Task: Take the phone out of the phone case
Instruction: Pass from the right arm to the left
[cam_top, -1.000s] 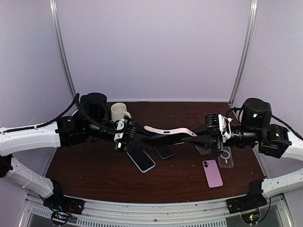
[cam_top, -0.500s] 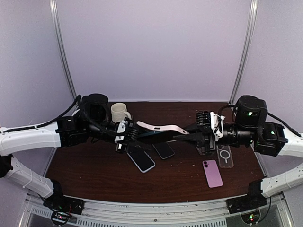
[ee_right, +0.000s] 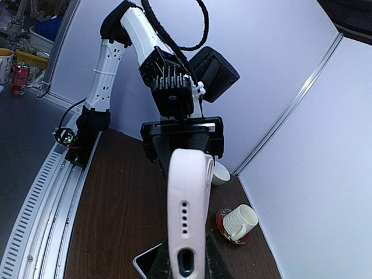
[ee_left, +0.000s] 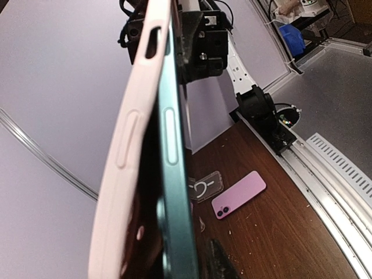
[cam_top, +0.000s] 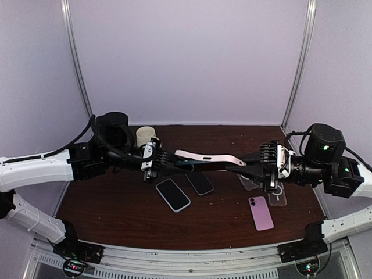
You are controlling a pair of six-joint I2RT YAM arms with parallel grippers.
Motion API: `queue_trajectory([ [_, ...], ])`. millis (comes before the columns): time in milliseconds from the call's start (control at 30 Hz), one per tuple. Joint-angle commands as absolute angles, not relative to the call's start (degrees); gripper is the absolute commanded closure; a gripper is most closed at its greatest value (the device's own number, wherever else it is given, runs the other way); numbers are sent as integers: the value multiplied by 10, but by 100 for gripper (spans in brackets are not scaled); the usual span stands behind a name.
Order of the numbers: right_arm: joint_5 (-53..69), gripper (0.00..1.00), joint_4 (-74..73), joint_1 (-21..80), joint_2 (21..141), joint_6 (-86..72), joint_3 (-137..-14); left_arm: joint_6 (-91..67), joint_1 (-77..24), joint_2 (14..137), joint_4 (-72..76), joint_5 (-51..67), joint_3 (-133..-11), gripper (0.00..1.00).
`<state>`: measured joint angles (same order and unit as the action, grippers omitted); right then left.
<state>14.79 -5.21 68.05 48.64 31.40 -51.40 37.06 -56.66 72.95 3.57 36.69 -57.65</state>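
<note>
Phone case (cam_top: 206,157) with phone (ee_left: 174,197) partly in it, held in air over table (cam_top: 116,215) centre, spanning both arms. Left end effector (cam_top: 165,164) narrow, pinching phone at its end; case edge bowed away from phone there. Right end effector (cam_top: 235,168) clamped on case's port end. On table below: dark phone (cam_top: 172,195), second dark phone (cam_top: 200,183), both mid-table. Pink phone (cam_top: 260,213) and clear case (cam_top: 278,193) toward right edge. Mug (cam_top: 146,137) near far-left corner.

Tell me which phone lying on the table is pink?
The pink phone on the right, beside the clear case, camera side up. The white-edged phone and the black phone right of it are both dark.
</note>
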Motion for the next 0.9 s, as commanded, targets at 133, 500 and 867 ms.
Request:
queue_trajectory([
  [133,129,100,15,683,474,326,-510,355,-563,717,74,374,-578,88],
  [500,137,100,22,683,475,308,-493,357,-563,711,91,363,-573,100],
  [867,138,45,-43,683,462,259,-480,452,-563,678,69,274,-553,100],
])
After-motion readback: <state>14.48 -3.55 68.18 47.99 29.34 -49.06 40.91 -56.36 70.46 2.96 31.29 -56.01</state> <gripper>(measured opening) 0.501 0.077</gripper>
